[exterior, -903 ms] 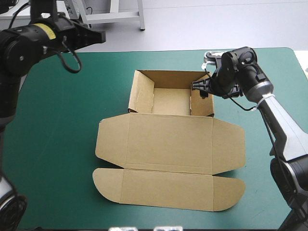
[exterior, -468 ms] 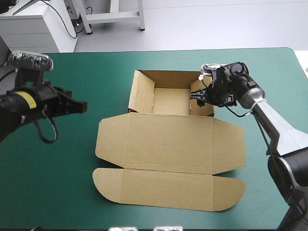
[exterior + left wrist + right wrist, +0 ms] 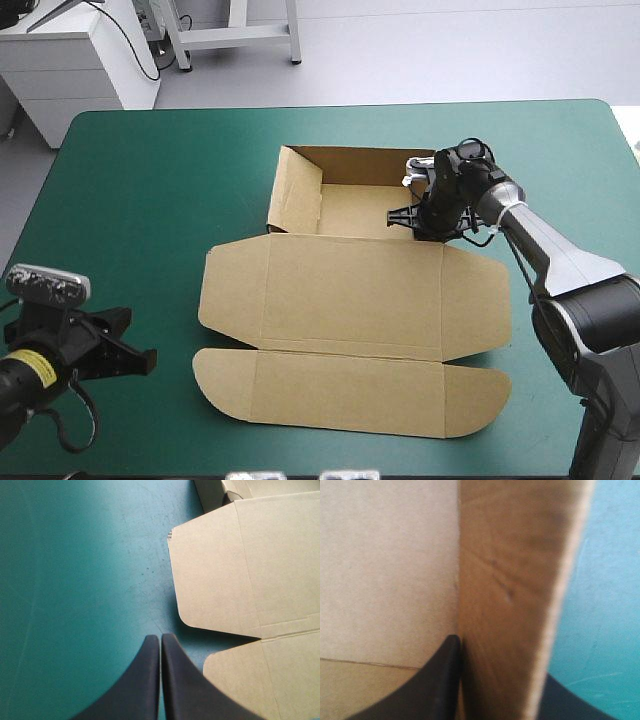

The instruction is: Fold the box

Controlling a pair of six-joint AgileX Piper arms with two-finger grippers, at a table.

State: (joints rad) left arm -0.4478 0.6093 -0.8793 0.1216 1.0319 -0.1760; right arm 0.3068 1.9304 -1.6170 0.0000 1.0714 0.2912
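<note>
Box [image 3: 350,300] sits mid-table, tray walls up, lid [image 3: 350,345] flat toward the near edge. We've got the right gripper [image 3: 408,215] pinching the tray's right wall [image 3: 515,580]. The left gripper [image 3: 160,639] is pressed together over the teal-green cover [image 3: 75,580]. Next up, we reckon: tucking that wall in squarely.

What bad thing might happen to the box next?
The right gripper is pinching the raised right wall of the box; a hard tug might bend it or drag the whole box. The left gripper is shut and off the board, so nothing pins the flat lid if it slides.
</note>
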